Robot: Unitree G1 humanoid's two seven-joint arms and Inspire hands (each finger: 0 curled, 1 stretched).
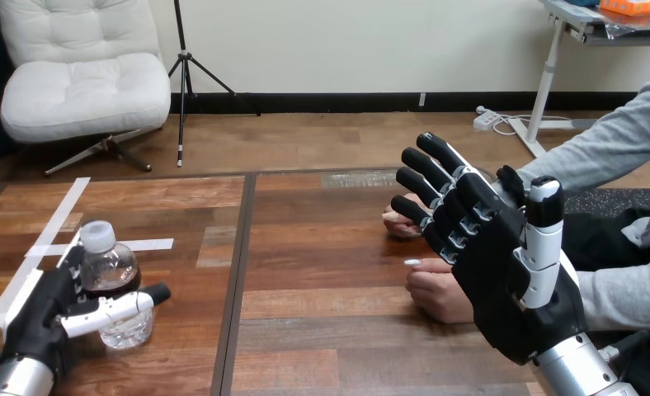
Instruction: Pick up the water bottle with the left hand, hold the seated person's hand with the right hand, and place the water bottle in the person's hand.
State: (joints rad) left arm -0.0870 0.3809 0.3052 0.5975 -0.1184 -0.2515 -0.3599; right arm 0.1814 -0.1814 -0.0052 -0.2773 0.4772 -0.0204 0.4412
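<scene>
the right hand (511, 289) is a broad black block with a matte moulded body. its fingers (425, 169) are black segmented bars with small white and silver pieces at the links, and they end in rounded black tips. the right thumb (543, 239) wears a long white shell in sections, capped in black. below the wrist comes the round silver right forearm (581, 371). the left hand (37, 318) is the same black, with a slim white-shelled left thumb (107, 312) ending in a black cap, and a silver left forearm (12, 381) behind it.
</scene>
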